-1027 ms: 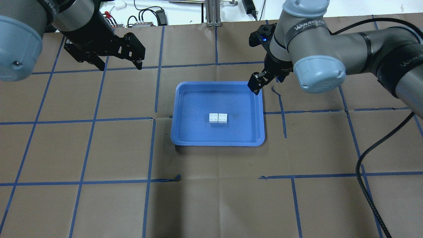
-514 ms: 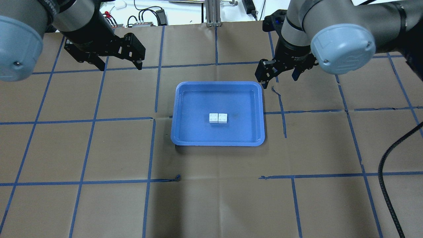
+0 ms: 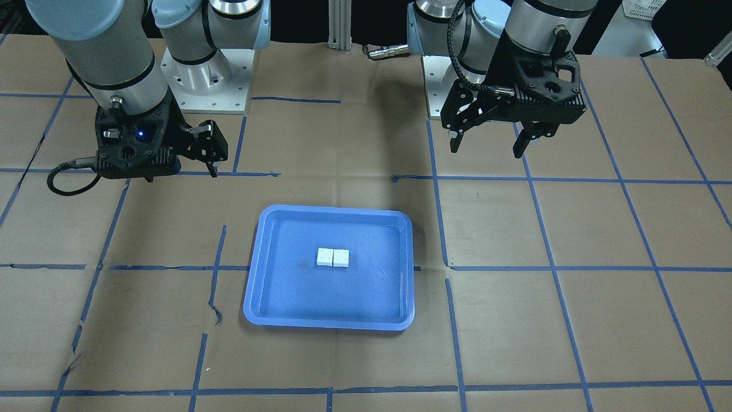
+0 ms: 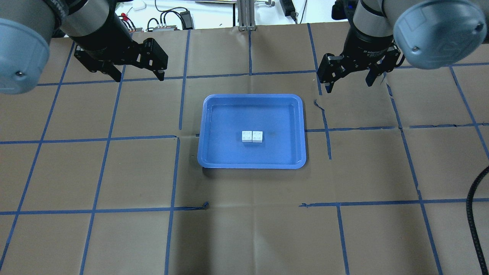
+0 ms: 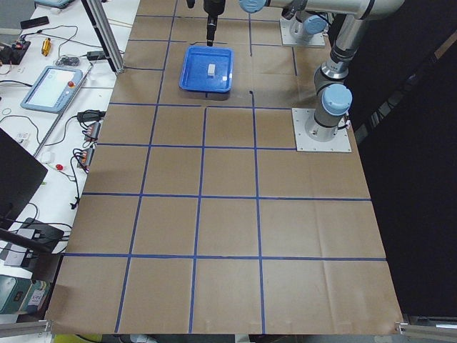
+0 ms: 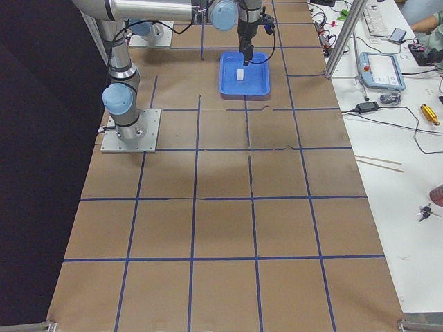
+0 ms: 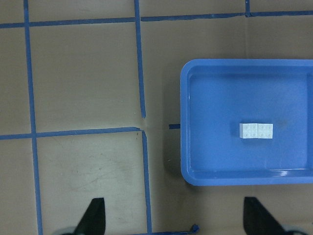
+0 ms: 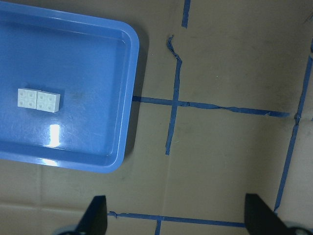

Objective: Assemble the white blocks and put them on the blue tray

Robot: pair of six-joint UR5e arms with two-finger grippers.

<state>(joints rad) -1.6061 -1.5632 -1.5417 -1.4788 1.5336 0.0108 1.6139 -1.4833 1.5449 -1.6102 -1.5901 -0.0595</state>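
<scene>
Two small white square plastic bricks (image 4: pixel 252 136), studs up, lie touching side by side, seemingly joined, in the shallow blue plastic tray (image 4: pixel 208 114) on the brown-papered tabletop (image 4: pixel 114 172). The tray sits below and between the left tool (image 4: pixel 139 76) and right tool (image 4: pixel 349 84), both spread wide, holding nothing.

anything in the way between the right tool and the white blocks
Nothing visible. The right tool hangs open beyond a corner of the blue tray; the white blocks lie side by side mid-tray, with only the low rim between.
</scene>
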